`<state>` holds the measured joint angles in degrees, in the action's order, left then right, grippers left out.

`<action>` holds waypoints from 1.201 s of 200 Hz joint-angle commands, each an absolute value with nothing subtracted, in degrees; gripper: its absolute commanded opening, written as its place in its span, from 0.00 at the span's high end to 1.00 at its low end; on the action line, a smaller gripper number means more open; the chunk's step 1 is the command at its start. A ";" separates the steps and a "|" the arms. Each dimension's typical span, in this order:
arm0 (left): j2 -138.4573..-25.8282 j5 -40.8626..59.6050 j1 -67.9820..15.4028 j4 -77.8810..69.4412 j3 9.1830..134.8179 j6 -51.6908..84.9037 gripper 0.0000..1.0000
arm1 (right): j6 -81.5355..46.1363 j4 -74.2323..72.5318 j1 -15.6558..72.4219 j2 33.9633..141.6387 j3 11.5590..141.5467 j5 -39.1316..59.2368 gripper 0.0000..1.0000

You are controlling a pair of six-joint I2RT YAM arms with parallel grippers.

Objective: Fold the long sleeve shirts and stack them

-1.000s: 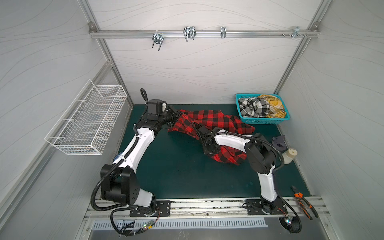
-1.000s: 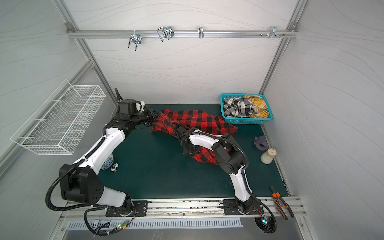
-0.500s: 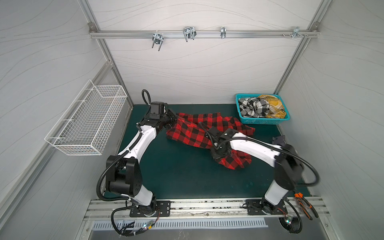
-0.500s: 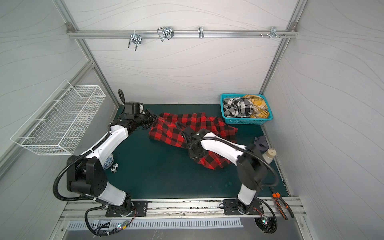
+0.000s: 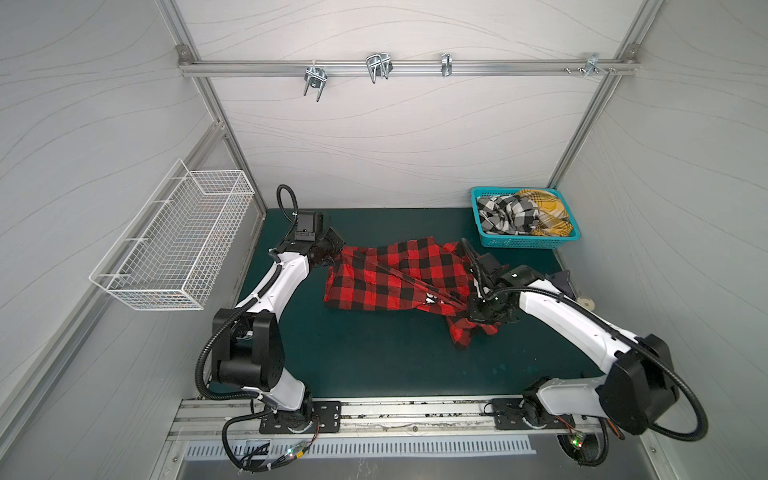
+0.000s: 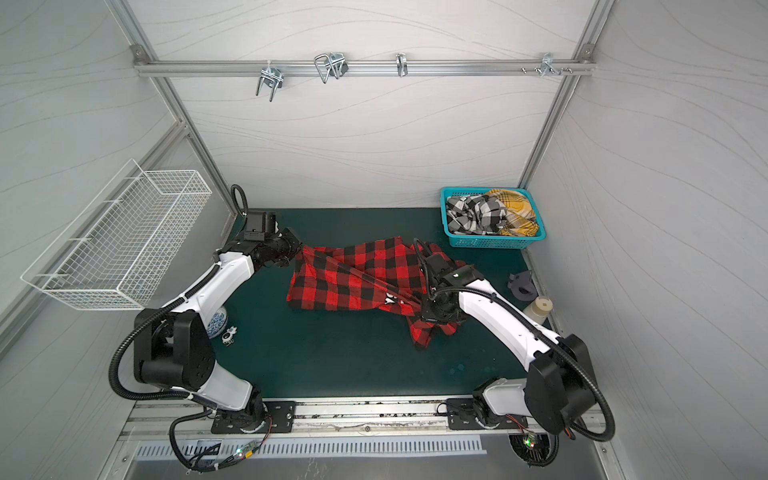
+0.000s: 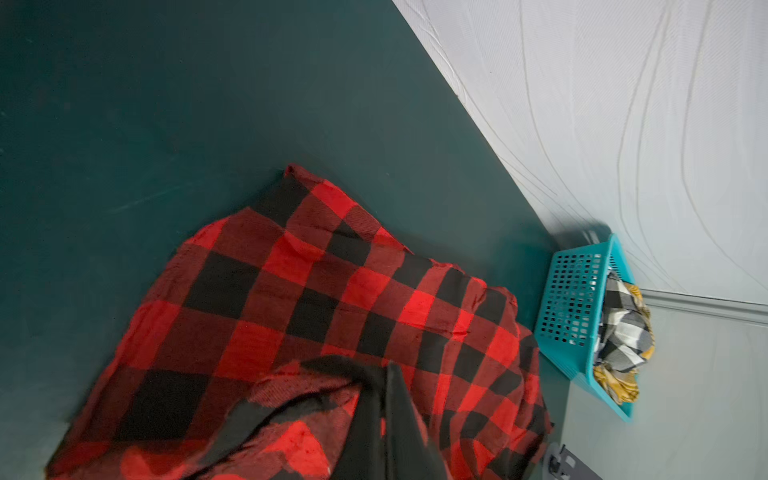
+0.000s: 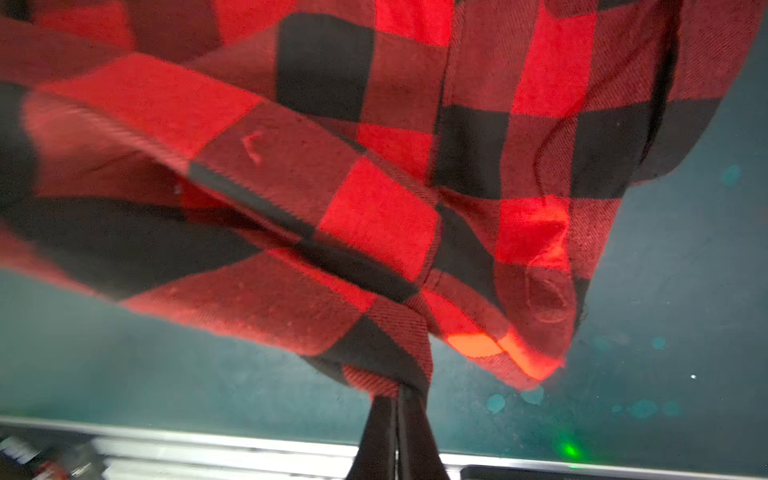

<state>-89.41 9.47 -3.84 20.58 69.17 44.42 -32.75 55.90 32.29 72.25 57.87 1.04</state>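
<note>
Quick headcount: three plaid shirts, so one red-and-black shirt (image 5: 395, 274), one black-and-white check shirt (image 5: 505, 214) and one mustard plaid shirt (image 5: 544, 208). Two baskets, one teal basket (image 5: 523, 242) and one white wire basket (image 5: 174, 245). Two robot arms, the left arm (image 5: 282, 282) and the right arm (image 5: 561, 320). Four metal fittings (image 5: 378, 68) along the top rail (image 5: 498, 66). Then one each of the small stuff: cream spool (image 6: 540, 307), dark grey lump (image 6: 521, 284), blue-and-white dish (image 6: 217, 324), tiny black-and-white thing (image 6: 229, 333).

My left arm (image 5: 286, 278) stretches to the back left, elbow bent near the base. My left gripper (image 5: 333, 258) is clamped on the shirt (image 5: 395, 274) edge. My right arm (image 5: 557, 320) reaches in from the right, wrist bent. My right gripper (image 5: 471, 311) is clamped on the shirt too, fingers (image 8: 384, 436) pressed together. The shirt is taut between them.
</note>
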 commanded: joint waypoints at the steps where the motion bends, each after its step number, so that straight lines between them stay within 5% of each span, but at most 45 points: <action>1: -91.08 3.55 -2.83 17.60 69.70 41.37 1.00 | -30.73 57.96 34.93 63.67 60.08 8.65 1.00; 26: -92.09 2.19 -2.81 15.94 67.21 41.48 1.00 | -30.90 66.30 40.74 62.63 66.56 -0.01 1.00; 50: -91.91 0.00 -1.76 16.55 67.35 41.94 1.00 | -35.58 78.89 36.76 67.29 67.96 -13.58 1.00; 76: -88.86 2.66 -1.82 15.29 67.18 44.62 1.00 | -37.63 78.61 35.32 67.04 67.08 -16.51 1.00; 88: -87.67 3.01 -4.08 15.79 67.33 43.99 1.00 | -37.77 77.38 37.19 67.70 68.37 -15.57 0.55; 95: -87.18 2.90 -5.89 15.92 66.88 43.68 1.00 | -38.05 76.88 40.53 68.35 69.41 -16.59 0.41; 129: -84.18 5.22 -9.60 13.06 60.18 46.02 1.00 | -38.25 70.33 56.67 75.06 69.64 -11.17 0.26; 197: -76.62 6.08 -9.41 16.29 56.17 46.08 1.00 | -40.49 62.32 56.15 89.47 59.42 1.48 0.13; 240: -73.10 6.08 -8.67 16.43 54.93 48.64 1.00 | -31.89 60.60 53.61 95.17 59.51 8.02 0.35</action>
